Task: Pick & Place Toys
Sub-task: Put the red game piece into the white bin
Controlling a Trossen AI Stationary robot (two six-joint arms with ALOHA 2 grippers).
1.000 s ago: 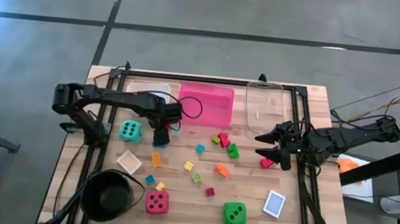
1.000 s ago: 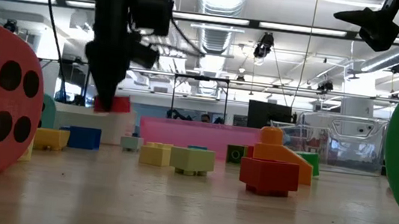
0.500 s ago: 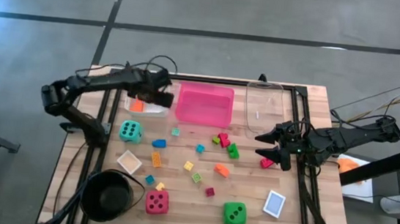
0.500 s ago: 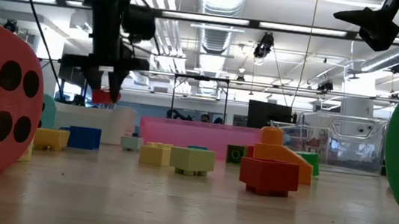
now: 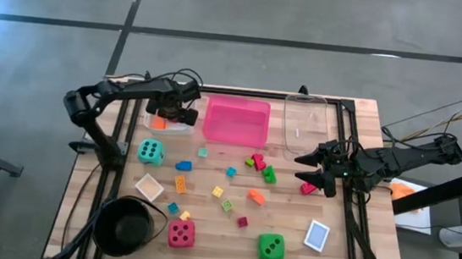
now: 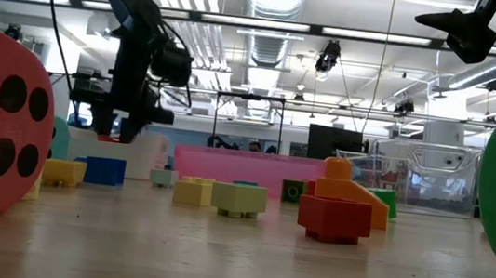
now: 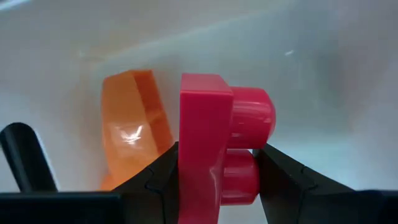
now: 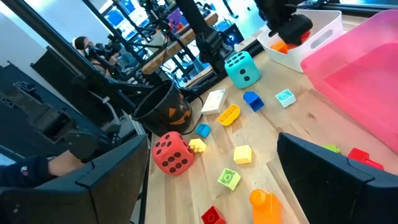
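Observation:
My left gripper (image 5: 167,109) hangs over the white tray (image 5: 182,127) at the far left, shut on a small red block (image 7: 208,118). An orange block (image 7: 134,124) lies in that tray, below the gripper. My right gripper (image 5: 307,171) waits open above the table's right side, holding nothing. Several tiny coloured blocks (image 5: 252,195) lie scattered over the table's middle. A teal die (image 5: 151,151), a red die (image 5: 181,233) and a green die (image 5: 270,246) rest on the wood, as do two cards (image 5: 317,236) (image 5: 149,188). My left gripper pinches the red block between its two fingers, one finger on the flat underside (image 7: 186,177), the other against the studs (image 7: 249,168). The fingers come from above, pointing down. The block sits on edge in the hold, lifted clear above the tray's floor.
A pink tray (image 5: 237,122) and a clear tray (image 5: 304,124) stand along the far edge, to the right of the white one. A black round bowl (image 5: 124,225) sits at the near left corner. Black frame rails (image 5: 350,217) run along the table's sides.
My left gripper has carried the red block from above the table beside the teal die toward the far edge, and now stands over the white tray. Its wrist has rolled on the way. The block stays in its fingers, clear of everything.

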